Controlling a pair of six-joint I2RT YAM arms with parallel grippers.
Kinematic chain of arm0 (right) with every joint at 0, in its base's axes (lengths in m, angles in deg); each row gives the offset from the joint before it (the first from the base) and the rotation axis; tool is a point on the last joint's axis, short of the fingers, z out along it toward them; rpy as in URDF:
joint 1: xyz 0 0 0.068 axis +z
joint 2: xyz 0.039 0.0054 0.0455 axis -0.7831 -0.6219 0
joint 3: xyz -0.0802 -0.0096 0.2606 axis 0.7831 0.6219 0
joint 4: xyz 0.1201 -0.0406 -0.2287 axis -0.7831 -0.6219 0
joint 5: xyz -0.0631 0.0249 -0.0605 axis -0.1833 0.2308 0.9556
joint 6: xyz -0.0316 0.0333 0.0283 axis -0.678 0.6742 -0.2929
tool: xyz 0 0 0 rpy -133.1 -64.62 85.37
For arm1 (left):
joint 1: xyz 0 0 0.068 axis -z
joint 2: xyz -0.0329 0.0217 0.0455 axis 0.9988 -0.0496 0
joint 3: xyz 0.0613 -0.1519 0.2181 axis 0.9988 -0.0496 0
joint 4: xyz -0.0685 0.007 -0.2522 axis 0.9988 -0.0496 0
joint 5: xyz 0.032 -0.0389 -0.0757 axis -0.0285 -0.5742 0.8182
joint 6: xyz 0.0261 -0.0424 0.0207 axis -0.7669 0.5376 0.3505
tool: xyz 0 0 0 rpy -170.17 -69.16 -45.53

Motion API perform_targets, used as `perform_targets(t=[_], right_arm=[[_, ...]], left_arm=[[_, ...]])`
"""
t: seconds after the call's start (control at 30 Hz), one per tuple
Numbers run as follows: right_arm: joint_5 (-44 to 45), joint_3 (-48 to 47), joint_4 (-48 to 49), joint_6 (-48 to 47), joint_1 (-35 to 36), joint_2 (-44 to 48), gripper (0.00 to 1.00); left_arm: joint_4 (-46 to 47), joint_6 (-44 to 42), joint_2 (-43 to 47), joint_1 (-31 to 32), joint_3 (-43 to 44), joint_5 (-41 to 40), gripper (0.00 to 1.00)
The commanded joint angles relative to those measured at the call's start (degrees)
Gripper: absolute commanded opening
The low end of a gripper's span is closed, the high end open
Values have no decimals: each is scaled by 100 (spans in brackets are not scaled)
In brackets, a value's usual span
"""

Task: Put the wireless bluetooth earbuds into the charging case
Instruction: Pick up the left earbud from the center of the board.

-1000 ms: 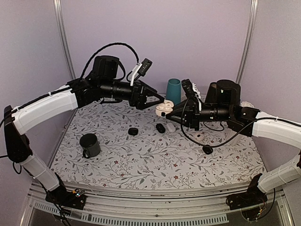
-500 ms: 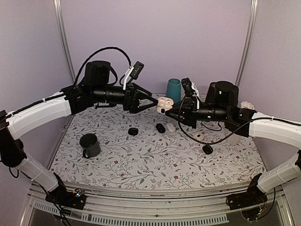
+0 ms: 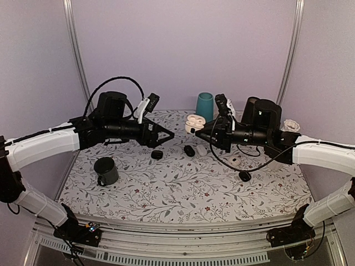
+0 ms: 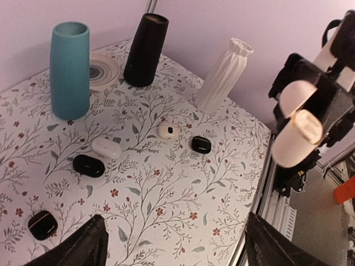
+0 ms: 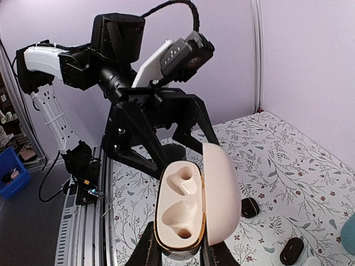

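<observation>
Right wrist view: the small white rounded plastic clamshell charging case is pinched in the right gripper at lower centre, lid up, both sockets empty. The left gripper is spread wide and carries nothing. The case seems presented for loading; next, the left gripper must fetch an earbud.

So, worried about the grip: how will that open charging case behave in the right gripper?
Probably rigid: the charging case looks like hard moulded plastic. Its smooth shell may slip, since the right gripper pinches only its lower end. The open lid could swing shut if bumped.
</observation>
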Motion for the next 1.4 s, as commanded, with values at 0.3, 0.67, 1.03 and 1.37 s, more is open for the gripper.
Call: perform_targets(t=[0.3,0.67,1.03,1.37], right_arm=[[77,196,313,21,-37,117,2],[96,249,322,77,-35,161,2],[119,310,313,109,-36,257,2],[189,430,313,140,-37,381,2]], left_arm=[[-611,1352,280,146,-1345,-1497,66],[-496,1825,187,207,-2133,-2195,61],[-988,1826,-104,-47,-2313,-2970,52],[-1057,1425,-497,-353,-2327,-3044,44]])
